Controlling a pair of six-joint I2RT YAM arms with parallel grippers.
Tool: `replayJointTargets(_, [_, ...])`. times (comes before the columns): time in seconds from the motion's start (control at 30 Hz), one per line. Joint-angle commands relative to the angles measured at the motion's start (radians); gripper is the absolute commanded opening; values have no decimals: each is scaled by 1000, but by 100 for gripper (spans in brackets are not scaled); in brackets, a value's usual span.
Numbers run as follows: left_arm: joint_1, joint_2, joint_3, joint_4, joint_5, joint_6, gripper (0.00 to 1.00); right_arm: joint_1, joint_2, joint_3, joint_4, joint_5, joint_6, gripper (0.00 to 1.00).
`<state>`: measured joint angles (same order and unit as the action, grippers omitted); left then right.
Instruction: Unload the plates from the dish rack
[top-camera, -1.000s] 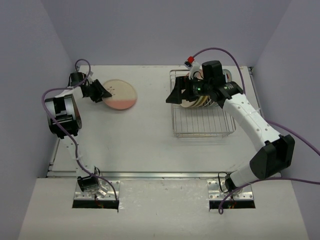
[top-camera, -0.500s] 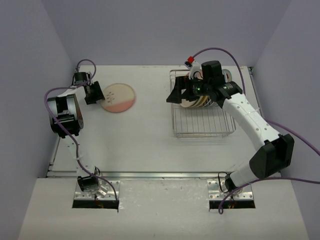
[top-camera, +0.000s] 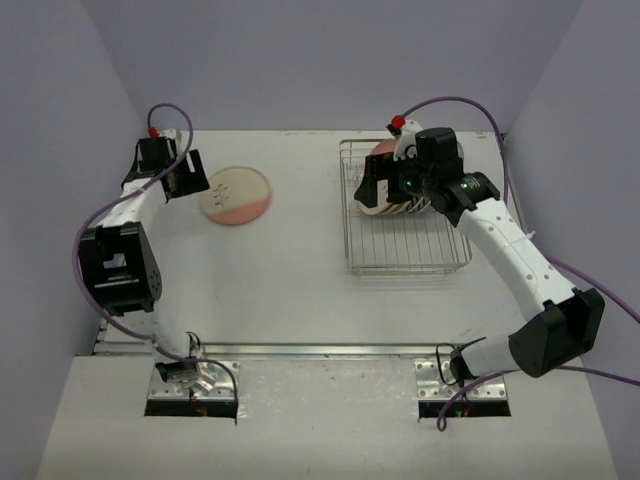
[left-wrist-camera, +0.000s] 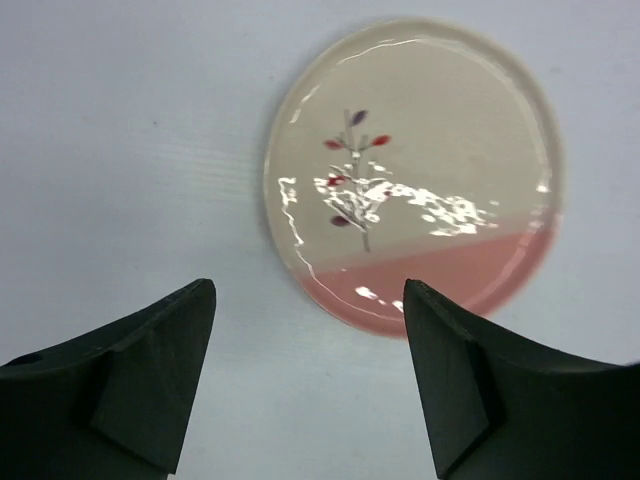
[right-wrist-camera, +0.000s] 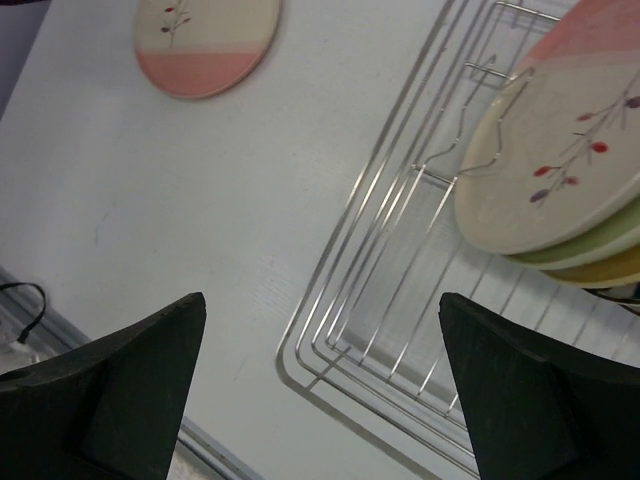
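One cream plate with a pink segment and a sprig mark (top-camera: 236, 194) (left-wrist-camera: 415, 170) lies flat on the table at the back left. My left gripper (top-camera: 194, 180) (left-wrist-camera: 308, 290) hovers just off its left edge, open, with nothing between the fingers. The silver wire dish rack (top-camera: 408, 262) (right-wrist-camera: 300, 385) stands at the back right. Several plates (top-camera: 392, 199) (right-wrist-camera: 555, 170) lean together in its far part, the front one cream and pink, with green and yellow rims behind it. My right gripper (top-camera: 368, 187) (right-wrist-camera: 322, 300) hangs open above the rack's left side, touching nothing.
Lilac walls close in the table on the left, back and right. A metal strip (top-camera: 300, 350) runs along the near edge. Purple cables (top-camera: 440, 100) loop over both arms. The near half of the rack's grid (top-camera: 410, 240) holds no plates.
My left gripper has opened and drawn back to the left, off the plate, which stays flat on the table. My right gripper has shifted slightly right above the rack, still open.
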<state>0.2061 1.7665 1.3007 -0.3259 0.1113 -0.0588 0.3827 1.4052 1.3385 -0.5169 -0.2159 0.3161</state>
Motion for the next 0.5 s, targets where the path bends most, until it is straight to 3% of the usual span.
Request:
replayJointTargets(0.0, [-2,-266,-87,120,189,9,76,-39,-16,-15,18,159,-37,99])
replayJointTargets(0.2, [-39,-535,-183,111,230,24,87,-89,81,24,-10,273,-7,77])
replayJointTargets(0.47, [-84,-693,-294,111,190,54,96,-97,193,127,-10,411,43,64])
